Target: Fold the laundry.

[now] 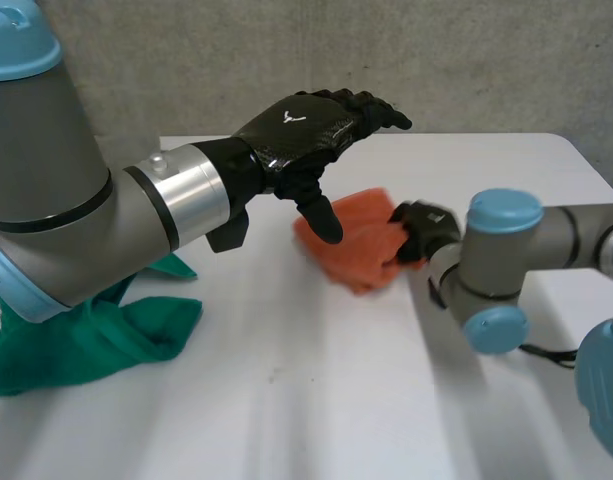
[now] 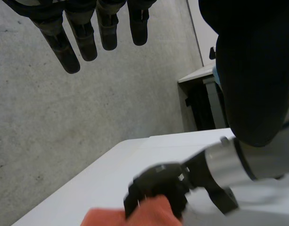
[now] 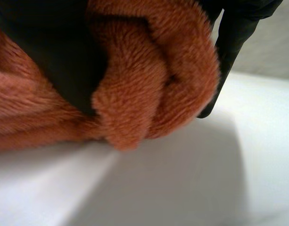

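A small orange cloth [image 1: 358,245] lies bunched near the middle of the white table [image 1: 316,400]. My right hand [image 1: 418,232] is shut on its right edge, and the fuzzy orange cloth [image 3: 149,75] bulges between its fingers [image 3: 231,42] and thumb. From the left wrist view that right hand [image 2: 156,188] grips the orange cloth [image 2: 135,215] from above. My left hand [image 1: 311,130] hovers above the cloth's left part, fingers [image 2: 83,33] straight and thumb hanging down, holding nothing.
A green cloth [image 1: 86,335] lies crumpled at the table's left edge, under my left arm. A grey wall [image 1: 386,60] stands behind the table. A dark piece of furniture [image 2: 201,101] stands beyond the table's far corner.
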